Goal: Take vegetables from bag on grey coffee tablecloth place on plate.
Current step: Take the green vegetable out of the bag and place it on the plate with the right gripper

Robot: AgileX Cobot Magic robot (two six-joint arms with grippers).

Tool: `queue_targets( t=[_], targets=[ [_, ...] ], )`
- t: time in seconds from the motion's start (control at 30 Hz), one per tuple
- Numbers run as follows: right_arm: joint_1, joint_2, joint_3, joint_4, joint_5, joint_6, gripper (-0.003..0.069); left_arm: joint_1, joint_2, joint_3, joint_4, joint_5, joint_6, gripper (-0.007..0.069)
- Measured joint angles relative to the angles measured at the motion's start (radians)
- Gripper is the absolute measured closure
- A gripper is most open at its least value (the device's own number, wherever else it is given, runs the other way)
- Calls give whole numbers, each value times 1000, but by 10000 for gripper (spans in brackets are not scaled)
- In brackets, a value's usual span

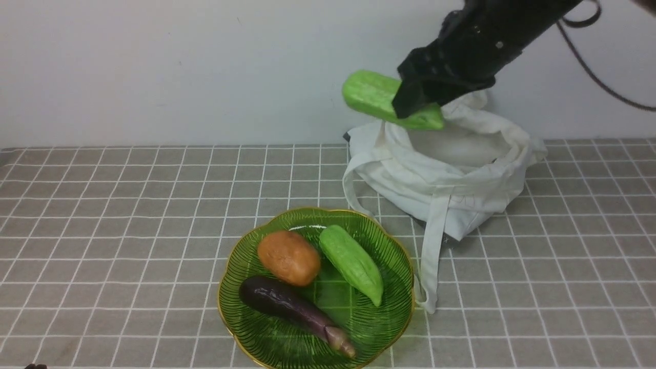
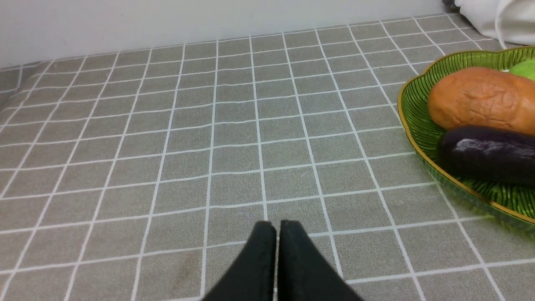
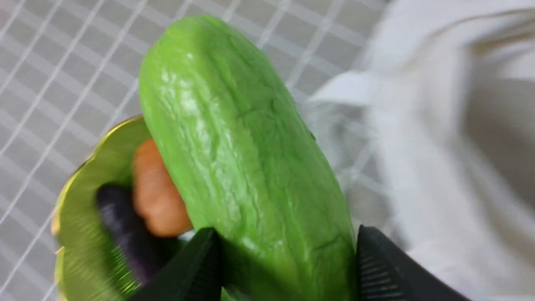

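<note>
My right gripper [image 1: 417,105] is shut on a light green gourd [image 1: 370,95] and holds it in the air above the open off-white bag [image 1: 461,174]. Up close, the gourd [image 3: 246,167] sits between the two black fingers [image 3: 376,267]. The green plate [image 1: 379,328] with a gold rim holds a second gourd [image 1: 353,264], an orange-brown potato [image 1: 288,257] and a dark purple eggplant [image 1: 287,305]. My left gripper [image 2: 276,228] is shut and empty, low over the grey tablecloth [image 2: 209,125], to the left of the plate [image 2: 411,121].
The bag's long strap [image 1: 433,256] hangs down onto the cloth right beside the plate's rim. A white wall [image 1: 179,66] stands behind the table. A black cable [image 1: 594,72] trails from the right arm.
</note>
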Motion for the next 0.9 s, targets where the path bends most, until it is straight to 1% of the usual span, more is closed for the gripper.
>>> queue_targets(
  t=[0.07,0.1,0.13,0.2,0.23,0.27,0.33,0.4,0.47,0.57,0.63,0.73,0.83,0.9],
  targets=[
    [44,1,31,2,0,2,282,0,0,0,0,0,0,629],
    [102,15,80,2,0,2,282,0,0,0,0,0,0,629],
    [108,17,85,2,0,2,282,0,0,0,0,0,0,629],
    [165,48,127,0,1,2,282,0,0,0,0,0,0,629],
    [169,51,129,0,0,2,282,0,0,0,0,0,0,629],
    [198,79,138,-6,0,2,282,0,0,0,0,0,0,629],
    [223,116,139,-22,-3,3,282,0,0,0,0,0,0,629],
    [237,147,139,-41,-7,15,276,0,0,0,0,0,0,629],
    [243,167,139,-62,-9,41,255,0,0,0,0,0,0,629],
    [244,197,139,-126,-11,128,160,0,0,0,0,0,0,629],
    [244,198,139,-149,-12,167,115,0,0,0,0,0,0,629],
    [244,186,139,-156,-15,188,74,0,0,0,0,0,0,629],
    [244,139,139,-160,-15,193,70,0,0,0,0,0,0,629],
    [244,84,140,-174,-15,196,89,0,0,0,0,0,0,629]
  ],
)
